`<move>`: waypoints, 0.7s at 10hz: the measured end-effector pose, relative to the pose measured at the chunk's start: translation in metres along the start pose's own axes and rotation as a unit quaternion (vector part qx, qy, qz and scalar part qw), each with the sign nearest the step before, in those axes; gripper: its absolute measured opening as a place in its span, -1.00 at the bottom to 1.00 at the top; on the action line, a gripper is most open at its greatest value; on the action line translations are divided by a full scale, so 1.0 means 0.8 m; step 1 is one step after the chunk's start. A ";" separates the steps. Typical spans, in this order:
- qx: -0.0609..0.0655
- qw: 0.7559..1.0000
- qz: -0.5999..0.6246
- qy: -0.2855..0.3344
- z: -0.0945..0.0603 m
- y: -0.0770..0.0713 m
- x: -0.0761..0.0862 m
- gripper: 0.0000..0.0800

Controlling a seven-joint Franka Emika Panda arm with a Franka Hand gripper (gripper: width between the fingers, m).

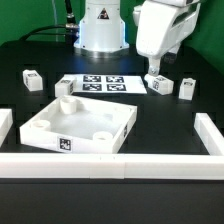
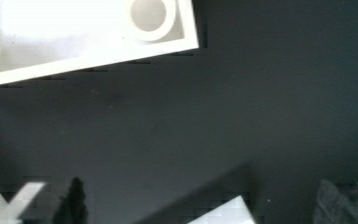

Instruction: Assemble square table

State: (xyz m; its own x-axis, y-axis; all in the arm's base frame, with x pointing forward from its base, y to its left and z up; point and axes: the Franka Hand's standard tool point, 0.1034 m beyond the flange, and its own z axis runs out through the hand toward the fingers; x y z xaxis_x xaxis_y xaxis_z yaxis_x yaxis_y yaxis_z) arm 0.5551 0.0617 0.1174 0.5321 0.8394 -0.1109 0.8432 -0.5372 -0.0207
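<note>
The white square tabletop (image 1: 78, 124) lies rim-up on the black table, with round corner sockets and a tag on its front wall. One of its corners with a socket shows in the wrist view (image 2: 91, 38). Small white tagged legs lie apart: two at the exterior view's left (image 1: 31, 78) (image 1: 62, 87) and two at its right (image 1: 160, 84) (image 1: 186, 88). My gripper (image 1: 155, 67) hangs just above the nearer right leg. In the wrist view the gripper (image 2: 202, 205) is open and empty, its dark fingers (image 2: 55, 203) wide apart, with a white patch (image 2: 226, 211) low between them.
The marker board (image 1: 103, 84) lies flat behind the tabletop, in front of the arm's base. Long white border bars run along the front (image 1: 110, 166), the exterior view's right (image 1: 208, 135) and its left (image 1: 5, 122).
</note>
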 end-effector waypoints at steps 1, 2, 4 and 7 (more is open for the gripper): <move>0.002 1.000 0.000 -0.002 0.000 -0.001 0.000 0.63; 0.002 1.000 0.000 -0.002 0.000 -0.001 0.000 0.63; 0.002 1.000 0.000 -0.002 0.000 -0.001 0.000 0.63; 0.036 0.999 -0.010 0.020 0.012 0.004 -0.062 0.63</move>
State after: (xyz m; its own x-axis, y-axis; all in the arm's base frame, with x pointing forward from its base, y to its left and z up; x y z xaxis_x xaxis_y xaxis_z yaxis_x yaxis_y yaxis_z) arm 0.5311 0.0178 0.1134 0.5185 0.8522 -0.0702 0.8470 -0.5232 -0.0946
